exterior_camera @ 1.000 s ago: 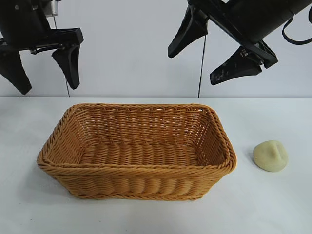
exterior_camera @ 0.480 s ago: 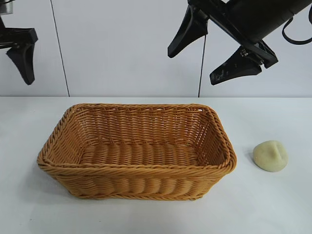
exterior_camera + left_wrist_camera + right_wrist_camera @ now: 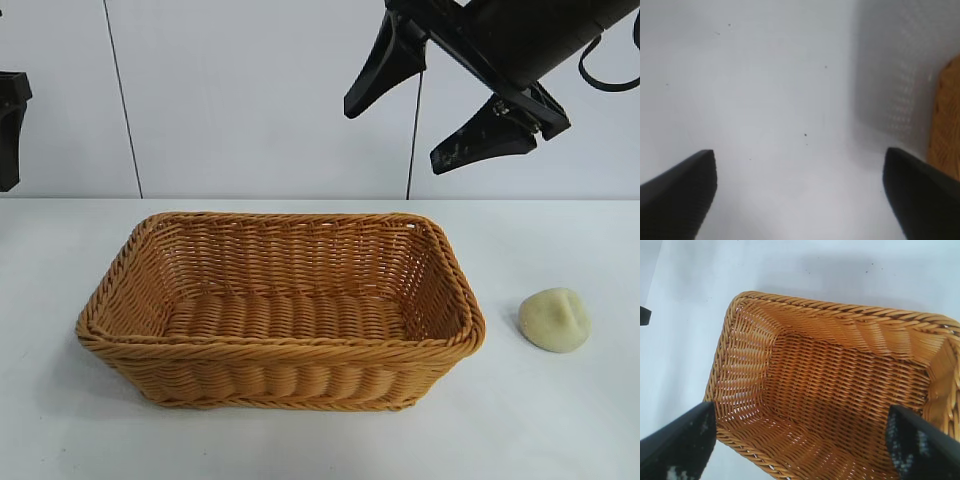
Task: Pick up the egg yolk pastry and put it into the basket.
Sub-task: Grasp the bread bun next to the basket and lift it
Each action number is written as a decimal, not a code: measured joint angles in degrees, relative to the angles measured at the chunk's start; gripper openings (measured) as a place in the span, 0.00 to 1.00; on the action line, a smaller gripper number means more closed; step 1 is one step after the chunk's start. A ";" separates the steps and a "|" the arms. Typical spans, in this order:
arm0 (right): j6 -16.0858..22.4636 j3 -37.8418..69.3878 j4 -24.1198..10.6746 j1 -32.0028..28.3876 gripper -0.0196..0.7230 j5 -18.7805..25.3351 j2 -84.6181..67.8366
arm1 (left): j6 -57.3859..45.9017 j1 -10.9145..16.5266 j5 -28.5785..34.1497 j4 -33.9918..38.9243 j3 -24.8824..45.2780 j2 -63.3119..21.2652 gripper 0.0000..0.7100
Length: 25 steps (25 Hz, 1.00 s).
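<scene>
Sitting on the white table [image 3: 560, 420], the egg yolk pastry [image 3: 554, 319] is a small pale cream dome with a slight crease on top. It lies just beside the right end of the basket [image 3: 280, 385], apart from the wicker, and nothing of mine touches it.

That basket is a large orange-brown woven one with sloping sides and a braided rim, standing upright in the middle of the table with its long side toward the outside camera. Its woven floor is bare.

My right gripper [image 3: 440, 100] hangs high above the basket's far right corner, tilted down toward it, well clear of the rim. Its two black fingers [image 3: 385, 62] are spread wide with nothing between them. From my right wrist I look straight into the basket [image 3: 840, 390], my finger pads [image 3: 680, 445] framing its inside.

My left gripper [image 3: 8, 125] is off at the left edge of the outside view, high above the table and well away from the basket; only a sliver of it shows there. From my left wrist its fingers [image 3: 677, 195] stand wide apart over bare white table [image 3: 765, 100], holding nothing, with just an edge of the basket [image 3: 946, 120] at one side.
</scene>
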 joint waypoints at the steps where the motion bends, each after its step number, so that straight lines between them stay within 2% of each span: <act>1: 0.00 0.00 0.00 0.00 0.88 0.00 0.00 | 0.00 0.00 0.00 0.40 1.70 -2.09 0.98; 7: 0.00 0.00 0.00 0.00 0.88 0.00 0.00 | 0.32 0.00 0.05 0.40 13.42 -17.58 0.98; 21: 0.00 0.00 0.00 0.00 0.88 0.00 0.00 | 0.32 0.00 0.29 0.40 38.66 -61.46 0.98; 25: 0.00 0.00 0.00 0.00 0.88 0.00 0.00 | 0.32 0.00 -5.04 -0.43 45.78 -72.22 0.98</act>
